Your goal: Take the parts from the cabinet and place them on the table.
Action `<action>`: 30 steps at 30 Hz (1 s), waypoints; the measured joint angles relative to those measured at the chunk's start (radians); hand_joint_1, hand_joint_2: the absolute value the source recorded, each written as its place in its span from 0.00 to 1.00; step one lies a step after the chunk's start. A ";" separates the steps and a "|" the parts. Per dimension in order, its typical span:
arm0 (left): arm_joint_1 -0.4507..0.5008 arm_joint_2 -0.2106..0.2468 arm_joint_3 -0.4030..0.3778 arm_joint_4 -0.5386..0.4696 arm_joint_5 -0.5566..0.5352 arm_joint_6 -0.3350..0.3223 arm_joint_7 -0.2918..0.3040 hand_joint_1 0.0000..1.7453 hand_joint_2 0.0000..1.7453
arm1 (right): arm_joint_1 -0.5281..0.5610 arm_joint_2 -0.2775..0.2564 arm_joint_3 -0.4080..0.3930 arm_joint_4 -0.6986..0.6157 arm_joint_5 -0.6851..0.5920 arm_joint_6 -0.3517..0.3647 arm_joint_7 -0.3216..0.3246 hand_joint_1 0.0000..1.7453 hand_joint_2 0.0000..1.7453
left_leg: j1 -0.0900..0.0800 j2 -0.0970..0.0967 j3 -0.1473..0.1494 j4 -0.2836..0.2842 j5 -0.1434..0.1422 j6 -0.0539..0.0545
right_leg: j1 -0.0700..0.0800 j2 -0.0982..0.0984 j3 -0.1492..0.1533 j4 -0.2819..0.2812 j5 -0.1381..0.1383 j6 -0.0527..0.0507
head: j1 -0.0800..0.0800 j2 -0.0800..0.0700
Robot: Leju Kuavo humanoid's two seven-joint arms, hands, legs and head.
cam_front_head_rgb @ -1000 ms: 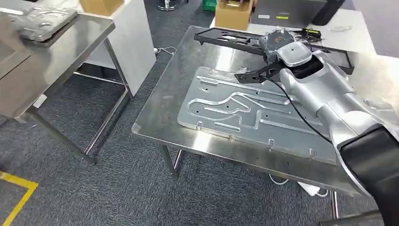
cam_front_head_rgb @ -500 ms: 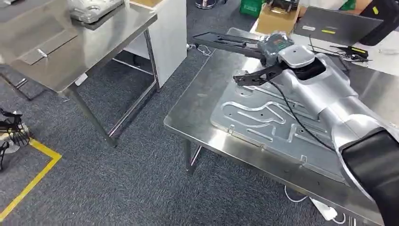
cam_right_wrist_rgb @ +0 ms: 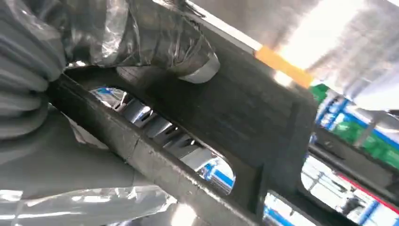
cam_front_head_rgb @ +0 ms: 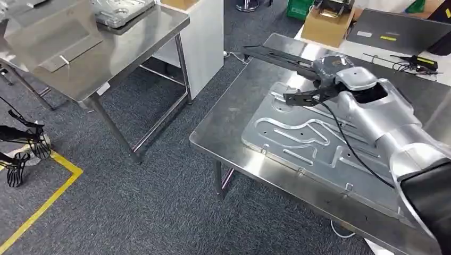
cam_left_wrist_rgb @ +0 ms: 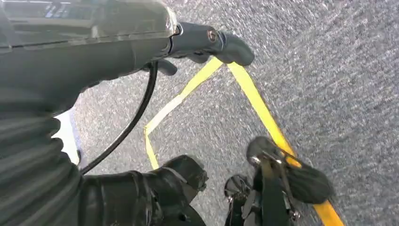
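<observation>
Gripping the black frame part (cam_front_head_rgb: pixel 276 54) with the right hand (cam_front_head_rgb: pixel 331 68), fingers wrapping a bar of it in the right wrist view (cam_right_wrist_rgb: pixel 197 136), thumb pressing on top. Holding that frame over the far edge of the steel table (cam_front_head_rgb: pixel 228 114), long side running left from the hand; touching the table or not, cannot tell. Hanging low at the near left over the grey carpet (cam_front_head_rgb: pixel 149 207), the left hand (cam_front_head_rgb: pixel 18 151); dark fingers spreading slightly with nothing between them in the left wrist view (cam_left_wrist_rgb: pixel 207 40).

Lying flat on the steel table, the large embossed metal plate (cam_front_head_rgb: pixel 308 141), just near of the right hand. Standing at the far left, a second steel table (cam_front_head_rgb: pixel 117 50) carrying another metal part (cam_front_head_rgb: pixel 119 9). Sitting at the far right, a cardboard box (cam_front_head_rgb: pixel 327 26). Crossing the carpet at the near left, a yellow floor line (cam_front_head_rgb: pixel 45 202).
</observation>
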 joint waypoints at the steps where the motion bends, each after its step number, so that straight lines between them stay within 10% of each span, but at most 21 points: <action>1: 0.000 0.000 0.000 0.000 0.000 0.000 0.000 0.00 1.00 | 0.001 -0.008 -0.002 0.000 0.003 0.000 0.007 1.00 1.00 | 0.001 0.004 -0.036 0.079 -0.034 -0.003 | 0.001 -0.002 0.000 0.000 -0.001 -0.001 | 0.000 0.000; 3: 0.001 0.000 0.000 0.000 0.000 0.000 0.001 0.00 1.00 | 0.004 -0.024 -0.003 0.000 0.003 0.001 0.017 1.00 1.00 | 0.003 0.006 -0.074 0.168 -0.053 -0.006 | 0.001 -0.004 0.000 0.001 -0.001 -0.001 | 0.000 0.000; 7: 0.001 0.000 0.001 0.000 0.000 0.000 0.002 0.00 1.00 | 0.007 -0.042 -0.014 -0.003 0.004 0.001 0.019 1.00 1.00 | 0.003 0.008 0.075 -0.106 0.081 0.013 | 0.001 -0.002 0.005 0.003 -0.004 0.002 | 0.000 0.000; 8: -0.001 0.002 0.001 -0.001 0.000 0.000 0.002 0.00 1.00 | 0.006 -0.049 -0.017 -0.005 0.005 0.002 0.023 1.00 1.00 | -0.005 0.011 0.101 -0.146 0.066 0.017 | 0.009 -0.002 0.001 0.006 -0.007 0.009 | 0.000 0.000; 12: -0.003 0.001 0.000 -0.001 -0.001 0.000 0.003 0.00 1.00 | 0.010 -0.079 -0.028 -0.008 0.008 0.001 0.035 1.00 1.00 | -0.004 0.006 0.098 -0.159 0.075 0.032 | 0.005 -0.006 0.003 -0.001 -0.002 0.034 | 0.000 0.000; 14: -0.002 0.000 0.001 -0.001 -0.004 0.000 0.004 0.00 1.00 | 0.015 -0.112 -0.042 -0.013 0.008 0.000 0.035 1.00 1.00 | 0.001 0.004 0.103 -0.173 0.085 0.045 | 0.000 -0.002 -0.020 0.055 -0.047 0.041 | 0.001 0.000; 15: -0.001 0.000 0.001 -0.001 -0.004 0.000 0.004 0.00 1.00 | 0.016 -0.124 -0.049 -0.013 0.008 0.000 0.035 0.00 0.00 | 0.001 0.003 0.102 -0.173 0.085 0.047 | 0.000 0.000 -0.049 0.118 -0.082 0.044 | 0.001 0.000; 18: 0.000 0.000 0.001 -0.001 -0.013 0.003 0.002 0.00 1.00 | 0.045 -0.148 -0.064 -0.015 0.008 0.000 0.029 0.00 0.00 | 0.000 0.000 0.103 -0.170 0.083 0.049 | -0.002 0.003 -0.142 0.297 -0.137 0.055 | 0.001 0.000; 20: 0.000 0.000 -0.001 -0.001 -0.021 0.003 0.004 0.00 1.00 | 0.067 -0.161 -0.073 -0.027 0.005 0.000 0.026 0.00 0.00 | 0.001 -0.001 0.103 -0.165 0.079 0.047 | -0.008 0.002 -0.113 0.222 -0.073 0.058 | 0.001 0.000; 21: -0.001 0.000 -0.001 -0.001 -0.021 0.003 0.005 0.00 0.00 | 0.071 -0.166 -0.078 -0.031 0.004 0.000 0.024 0.00 0.00 | 0.002 -0.001 0.103 -0.159 0.075 0.043 | -0.011 0.002 -0.068 0.126 -0.023 0.058 | 0.001 0.000; 23: -0.001 0.000 -0.001 -0.001 -0.016 0.002 0.006 0.00 0.00 | 0.075 -0.175 -0.091 -0.038 0.004 -0.002 0.021 0.00 0.00 | -0.003 -0.001 0.101 -0.149 0.066 0.033 | -0.009 0.004 -0.012 0.017 -0.004 0.054 | 0.000 0.000; 28: -0.002 0.000 -0.001 -0.001 -0.006 0.002 0.006 0.00 0.00 | 0.089 -0.183 -0.111 -0.053 0.004 -0.002 0.018 0.00 0.00 | -0.003 0.001 0.096 -0.141 0.058 0.009 | -0.011 0.005 -0.012 0.004 0.012 0.021 | 0.001 0.000; 30: -0.002 0.000 -0.001 -0.001 -0.003 0.002 0.006 0.00 0.00 | 0.089 -0.184 -0.117 -0.059 0.004 -0.003 0.017 0.00 0.00 | -0.001 0.005 0.056 -0.045 -0.008 0.001 | -0.009 0.005 -0.012 0.003 0.013 0.009 | -0.001 0.000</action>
